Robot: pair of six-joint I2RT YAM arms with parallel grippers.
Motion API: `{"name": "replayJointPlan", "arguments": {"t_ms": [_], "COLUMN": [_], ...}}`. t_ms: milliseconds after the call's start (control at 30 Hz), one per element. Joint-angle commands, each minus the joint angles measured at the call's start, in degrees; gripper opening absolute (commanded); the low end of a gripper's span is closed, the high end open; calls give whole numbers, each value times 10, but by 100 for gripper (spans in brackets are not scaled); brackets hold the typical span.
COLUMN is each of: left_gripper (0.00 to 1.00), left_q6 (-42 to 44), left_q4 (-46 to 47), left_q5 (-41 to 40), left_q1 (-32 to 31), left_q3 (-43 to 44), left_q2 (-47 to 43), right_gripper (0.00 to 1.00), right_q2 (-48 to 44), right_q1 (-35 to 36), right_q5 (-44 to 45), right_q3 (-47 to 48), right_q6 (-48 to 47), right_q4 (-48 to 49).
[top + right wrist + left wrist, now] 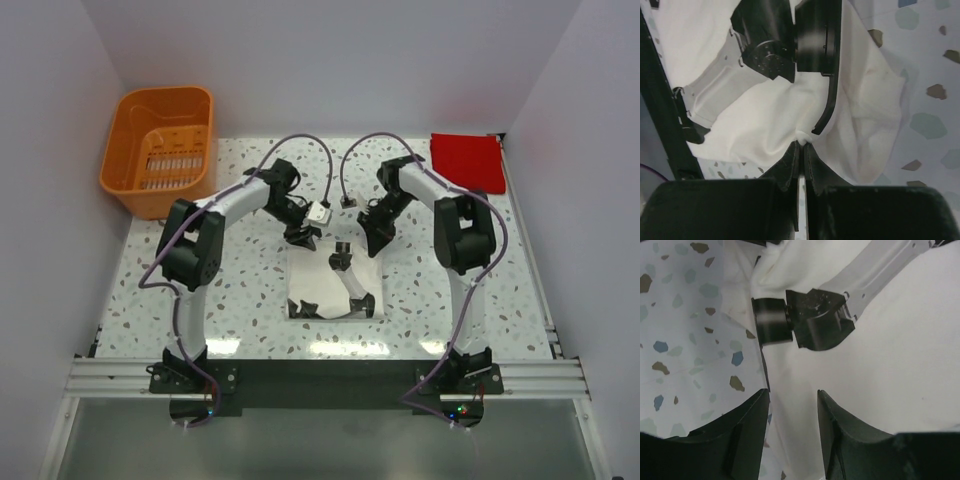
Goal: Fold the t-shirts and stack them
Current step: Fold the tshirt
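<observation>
The cream-white t-shirt [312, 277] lies partly folded on the table's middle, between both arms. My left gripper [302, 237] hovers at its far left corner. In the left wrist view the left gripper [792, 405] is open, with the shirt [900, 365] lying under the gap near its left edge. My right gripper [372, 244] is at the far right corner. There the right gripper [803, 143] is shut, pinching a small bunch of the white shirt [755, 120] at its tips. The red t-shirt [467, 160] lies as a flat square at the back right.
An orange slotted basket [160, 150] stands at the back left. White walls close in the table on three sides. Purple cables arch over both arms. The speckled tabletop [250, 300] shows around the shirt.
</observation>
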Motion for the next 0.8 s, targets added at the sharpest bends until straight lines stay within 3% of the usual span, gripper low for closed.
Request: {"name": "replayJointPlan", "arguments": {"t_ms": [0, 233, 600, 700, 767], "left_gripper": [49, 49, 45, 32, 15], "left_q6": [-61, -173, -120, -119, -116], "left_q4": [67, 190, 142, 149, 150], "left_q5": [42, 32, 31, 26, 25], "left_q1": [-34, -61, -62, -61, -61], "left_q3": [2, -10, -17, -26, -30], "left_q2": [-12, 6, 31, 28, 21], "right_gripper": [0, 0, 0, 0, 2], "right_q2": [-54, -75, -109, -115, -116], "right_q1": [0, -2, -11, -12, -12], "right_q5": [-63, -59, -84, -96, -96], "right_q3": [-28, -37, -38, -39, -38], "right_q6": [55, 69, 59, 52, 54], "right_q4": [-9, 15, 16, 15, 11]}}
